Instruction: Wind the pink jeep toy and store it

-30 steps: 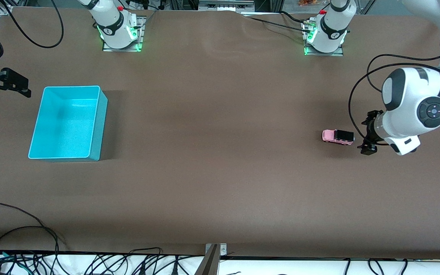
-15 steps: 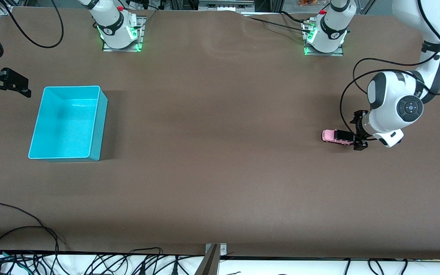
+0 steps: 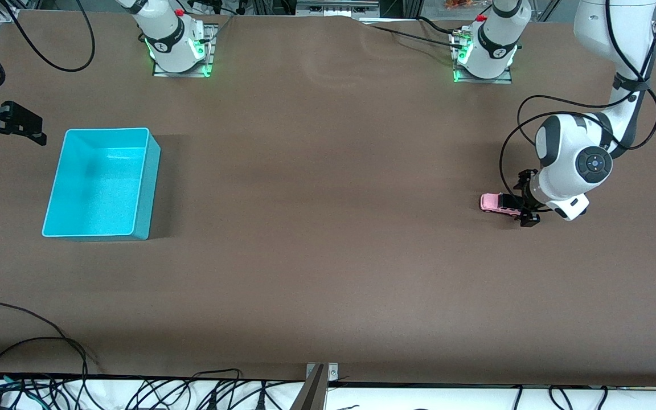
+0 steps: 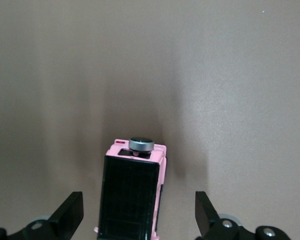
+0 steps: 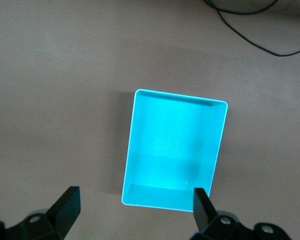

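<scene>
Left gripper point(image 3: 525, 197) straddles the pink jeep toy point(image 3: 499, 204) at frame right, jaws spread, hiding its rear; right gripper point(image 5: 132, 212), mostly cut off, gapes above the turquoise bin point(image 5: 174, 150).

I see bare table point(image 3: 328, 239) between the toy car point(image 3: 496, 203) near the left arm's end and the bin point(image 3: 100, 182) near the right arm's end. My left end effector point(image 3: 524, 199) straddles the car, fingers point(image 4: 70, 215) spread with gaps either side.
</scene>
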You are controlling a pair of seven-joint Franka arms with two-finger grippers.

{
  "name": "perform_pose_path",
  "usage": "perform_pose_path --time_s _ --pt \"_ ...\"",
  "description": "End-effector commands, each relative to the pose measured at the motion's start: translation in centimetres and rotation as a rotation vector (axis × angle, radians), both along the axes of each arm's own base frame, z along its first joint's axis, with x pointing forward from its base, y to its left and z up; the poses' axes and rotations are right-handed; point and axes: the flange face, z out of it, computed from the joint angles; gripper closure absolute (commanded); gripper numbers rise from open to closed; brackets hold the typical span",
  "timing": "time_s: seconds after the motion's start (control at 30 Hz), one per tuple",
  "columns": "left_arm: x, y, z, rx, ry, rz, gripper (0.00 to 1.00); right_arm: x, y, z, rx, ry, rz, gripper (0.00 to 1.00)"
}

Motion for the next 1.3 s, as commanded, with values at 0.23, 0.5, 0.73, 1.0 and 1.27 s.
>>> perform_pose_path --time_s 0.23,0.5,0.73,1.0,1.27 --pt "-0.2 -0.5 -0.7 -0.021 -0.004 0.033 0.27 -0.1 0.1 0.3 -0.015 0.002 0.01 0.0" --pt "-0.3 -0.9 -0.8 -0.022 -0.002 0.025 0.61 -0.1 0.2 0.3 -0.015 0.002 0.011 0.0" --pt "0.0 -0.9 -0.5 -0.023 -0.001 0.026 0.88 -0.1 0.1 0.3 -0.015 0.002 0.01 0.0" --pt "2.0 -3.0 1.9 -0.029 -0.024 0.062 0.88 -0.1 0.1 0.3 -0.015 0.001 0.01 0.0" --pt "2.3 -7.7 2.2 -0.02 -0.033 0.095 0.88 0.0 0.1 0.2 -0.016 0.003 0.011 0.0"
